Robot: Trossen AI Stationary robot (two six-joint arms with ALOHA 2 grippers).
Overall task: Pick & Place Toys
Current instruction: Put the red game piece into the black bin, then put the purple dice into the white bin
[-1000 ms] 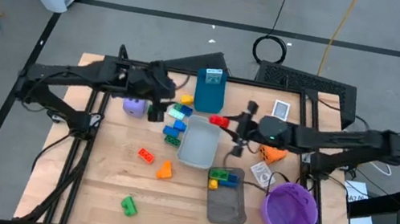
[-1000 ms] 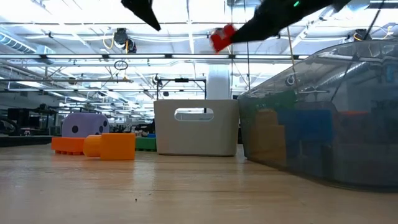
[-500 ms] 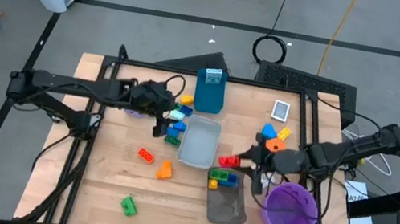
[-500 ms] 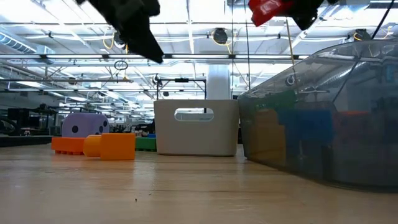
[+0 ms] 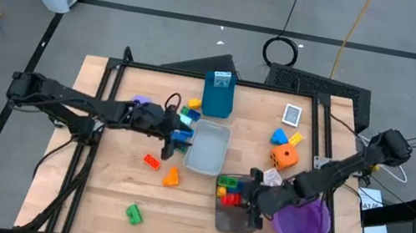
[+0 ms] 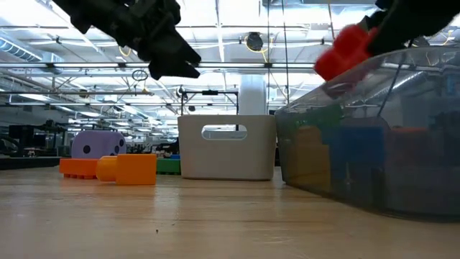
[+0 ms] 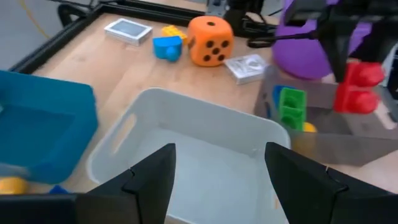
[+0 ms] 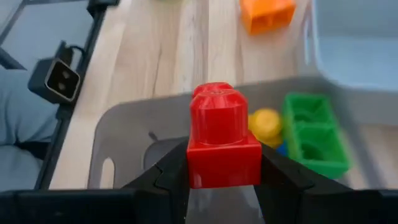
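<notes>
While the right gripper (image 8: 217, 177) pinches a red brick (image 8: 221, 140) just above the dark grey tray (image 5: 235, 216) near the purple bowl (image 5: 302, 220), the left gripper (image 7: 219, 163) hangs with fingers apart over the pale tray (image 7: 186, 155), holding nothing.

We see the left end effector (image 5: 172, 130) extended toward centre, fingers parted and empty; the right end effector (image 8: 219, 163) reaches inward, fingers clamped on its load.
</notes>
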